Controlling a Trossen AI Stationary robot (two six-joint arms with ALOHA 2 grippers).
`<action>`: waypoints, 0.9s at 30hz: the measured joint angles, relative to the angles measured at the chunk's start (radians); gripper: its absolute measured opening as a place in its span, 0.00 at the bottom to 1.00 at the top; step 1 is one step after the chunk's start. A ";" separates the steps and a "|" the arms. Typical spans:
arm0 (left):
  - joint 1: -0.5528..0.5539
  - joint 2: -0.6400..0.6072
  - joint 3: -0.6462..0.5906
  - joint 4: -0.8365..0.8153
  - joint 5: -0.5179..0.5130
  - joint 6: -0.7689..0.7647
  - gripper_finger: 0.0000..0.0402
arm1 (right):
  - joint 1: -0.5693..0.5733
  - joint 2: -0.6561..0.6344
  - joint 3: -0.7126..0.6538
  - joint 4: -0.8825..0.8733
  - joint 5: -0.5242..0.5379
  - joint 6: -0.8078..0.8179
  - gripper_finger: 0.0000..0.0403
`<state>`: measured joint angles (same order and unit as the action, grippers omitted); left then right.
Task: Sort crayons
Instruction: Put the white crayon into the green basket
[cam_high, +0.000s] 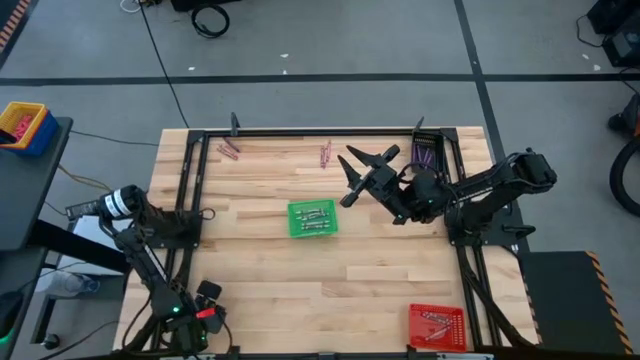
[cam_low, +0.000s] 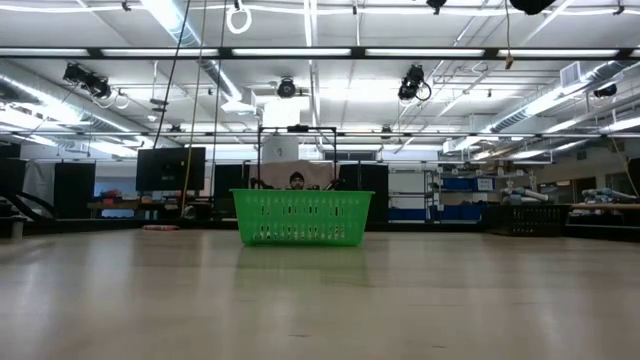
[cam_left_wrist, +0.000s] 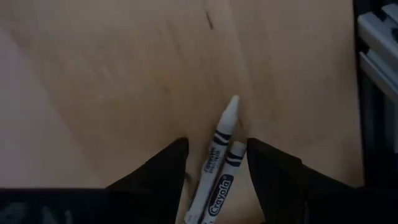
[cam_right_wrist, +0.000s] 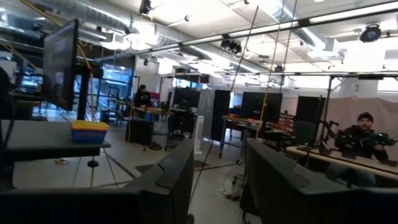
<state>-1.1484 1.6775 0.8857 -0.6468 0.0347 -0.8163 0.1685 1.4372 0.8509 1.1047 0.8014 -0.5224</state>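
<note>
Two white crayons (cam_left_wrist: 225, 127) lie side by side on the wooden table, near its left edge. My left gripper (cam_left_wrist: 217, 149) points down over them, open, with one finger on either side; whether a finger touches them I cannot tell. In the high view this gripper (cam_high: 195, 222) is by the left frame rail. My right gripper (cam_high: 358, 175) hangs raised over the table's far middle, open and empty, and its wrist view shows only the room. Pink crayons (cam_high: 229, 151) and purple crayons (cam_high: 325, 153) lie near the far edge.
A green tray (cam_high: 297, 232) holding crayons stands mid-table and also fills the low view's centre (cam_low: 302, 217). A dark tray (cam_high: 425, 152) with purple crayons sits far right, and a red tray (cam_high: 437, 325) near right. A black frame rail (cam_high: 190, 170) runs along the left edge. People sit in the room behind.
</note>
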 joint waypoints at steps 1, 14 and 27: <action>0.000 0.000 0.000 -0.004 -0.006 0.000 0.45 | 0.001 0.000 0.000 0.001 -0.010 0.000 0.36; 0.044 0.002 -0.003 -0.088 -0.029 0.107 0.28 | 0.001 0.000 0.000 0.001 -0.058 0.008 0.36; 0.175 -0.042 -0.014 -0.120 -0.111 0.152 0.27 | 0.001 0.000 0.000 0.000 -0.063 0.008 0.36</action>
<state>-0.9730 1.6354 0.8719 -0.7668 -0.0759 -0.6644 0.1692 1.4372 0.8509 1.1046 0.7387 -0.5144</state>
